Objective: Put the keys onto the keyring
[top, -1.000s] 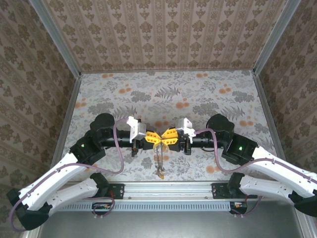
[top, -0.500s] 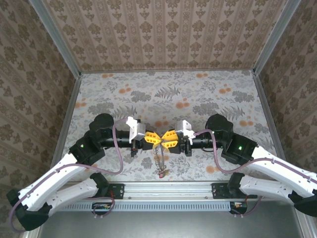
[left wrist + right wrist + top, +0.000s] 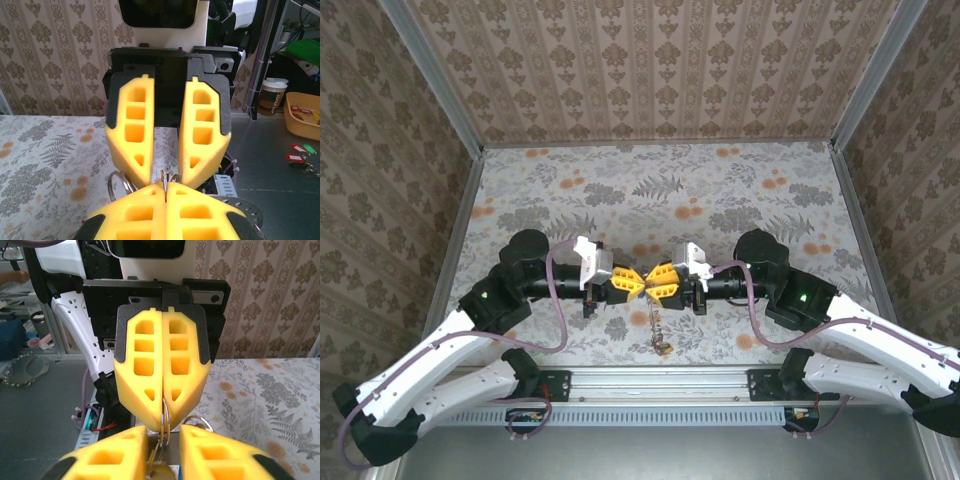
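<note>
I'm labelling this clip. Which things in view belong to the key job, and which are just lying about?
In the job: keyring, pinched by the shut left gripper; right gripper, jaws apart around it; chain with brass piece dangling below.
Lying about: paper cup; yellow tub; tagged keys on the grey floor; wire loop.

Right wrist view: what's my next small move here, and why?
Probably close the right gripper on the metal between its open fingers. The left gripper is shut on the keyring, whose loop runs into that gap. A brass piece, likely a key, dangles there ungripped, so it seems to need a hold before any threading.
</note>
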{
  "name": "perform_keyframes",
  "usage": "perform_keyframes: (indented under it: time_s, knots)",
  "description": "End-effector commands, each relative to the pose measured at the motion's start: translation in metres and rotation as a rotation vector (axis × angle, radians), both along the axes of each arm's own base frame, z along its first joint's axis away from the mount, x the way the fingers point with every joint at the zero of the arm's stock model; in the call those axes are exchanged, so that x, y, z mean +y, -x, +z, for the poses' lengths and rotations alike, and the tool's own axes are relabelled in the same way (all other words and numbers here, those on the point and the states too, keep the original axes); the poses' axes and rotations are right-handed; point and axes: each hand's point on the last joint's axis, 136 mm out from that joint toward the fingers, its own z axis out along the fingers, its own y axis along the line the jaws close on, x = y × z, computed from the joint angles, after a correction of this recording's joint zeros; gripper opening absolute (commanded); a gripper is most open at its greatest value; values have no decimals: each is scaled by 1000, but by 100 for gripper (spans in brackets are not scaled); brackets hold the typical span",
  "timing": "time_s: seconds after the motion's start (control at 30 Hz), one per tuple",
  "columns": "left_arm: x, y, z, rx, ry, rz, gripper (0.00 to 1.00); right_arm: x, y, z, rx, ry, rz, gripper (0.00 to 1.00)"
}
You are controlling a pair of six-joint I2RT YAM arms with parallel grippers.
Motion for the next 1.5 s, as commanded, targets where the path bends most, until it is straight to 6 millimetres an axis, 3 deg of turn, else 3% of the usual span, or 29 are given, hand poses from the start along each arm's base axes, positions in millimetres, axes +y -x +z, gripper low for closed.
perform_keyframes:
  time_s: [0.0, 0.33, 0.47, 0.67, 0.83, 0.93, 1.1, 1.47]
  knots:
    - [7, 11, 36, -80, 102, -31, 0, -2, -1, -2, 2, 0, -12, 27]
    - [5, 13, 35, -77, 106, -54, 0, 0, 0, 7, -1, -41, 17, 17]
    - [5, 12, 35, -80, 101, -50, 0, 1, 4, 7, -16, -44, 52, 0]
    - [2, -5, 25, -67, 14, 37, 0, -8, 2, 12, -40, -42, 5, 0]
    - [6, -21, 2, -44, -182, 157, 30, -21, -9, 12, -61, -11, -92, 0]
    - [15, -30, -2, -60, -275, 252, 36, -25, -22, 5, -62, 27, -168, 0]
    - [17, -42, -4, -39, -409, 340, 36, -26, -38, -4, -70, 80, -248, 0]
    - [-9, -32, -22, -7, -539, 268, 35, -29, -53, -14, -86, 115, -325, 0]
